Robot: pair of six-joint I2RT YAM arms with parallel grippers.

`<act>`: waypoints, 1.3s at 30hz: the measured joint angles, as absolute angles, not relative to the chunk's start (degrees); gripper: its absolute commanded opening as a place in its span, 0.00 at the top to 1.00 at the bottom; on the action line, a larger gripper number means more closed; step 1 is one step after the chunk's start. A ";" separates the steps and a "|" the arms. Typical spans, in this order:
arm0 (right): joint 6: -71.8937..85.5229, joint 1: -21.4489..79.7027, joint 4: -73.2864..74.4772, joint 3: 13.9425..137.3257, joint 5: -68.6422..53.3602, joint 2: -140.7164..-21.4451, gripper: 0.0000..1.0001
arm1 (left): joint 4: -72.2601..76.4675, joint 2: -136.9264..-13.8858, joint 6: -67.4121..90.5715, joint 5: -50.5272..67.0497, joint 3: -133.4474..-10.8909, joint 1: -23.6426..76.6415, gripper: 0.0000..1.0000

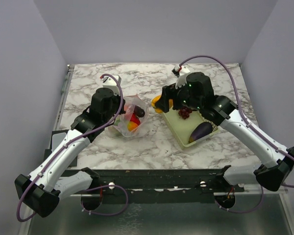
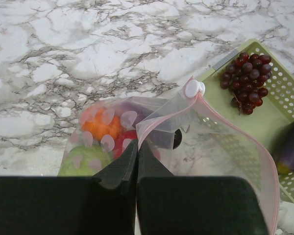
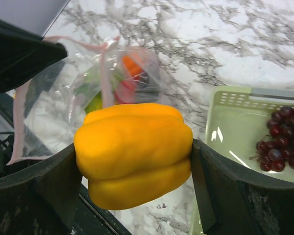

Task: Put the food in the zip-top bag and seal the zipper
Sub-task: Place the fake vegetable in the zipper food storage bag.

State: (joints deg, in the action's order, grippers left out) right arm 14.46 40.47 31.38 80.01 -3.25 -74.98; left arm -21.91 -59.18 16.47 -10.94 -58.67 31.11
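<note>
On the grey-veined marble bench (image 1: 152, 78) between pale lilac walls (image 1: 152, 29), left fingers (image 2: 63, 205) pinch the zip-top bag (image 2: 220, 142), right fingers (image 3: 245, 196) clamp a yellow pepper (image 3: 134, 152).

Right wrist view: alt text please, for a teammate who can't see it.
The right gripper clamps a yellow pepper in the middle of the view. Behind it at frame left is a clear bag with a pink-edged mouth and toy food inside; at frame right, a green basket holds dark grapes.
</note>
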 measured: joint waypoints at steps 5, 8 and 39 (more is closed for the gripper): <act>12.80 45.39 29.78 80.05 -3.95 -74.98 0.62 | -21.91 -59.18 16.51 -10.90 -58.67 31.11 0.99; 11.90 47.42 28.53 80.47 -4.58 -75.00 0.62 | -21.91 -59.20 16.51 -10.85 -58.67 31.11 0.99; 9.45 53.58 24.21 88.60 -4.67 -91.46 0.34 | -21.82 -58.63 16.82 -8.14 -58.67 30.41 0.99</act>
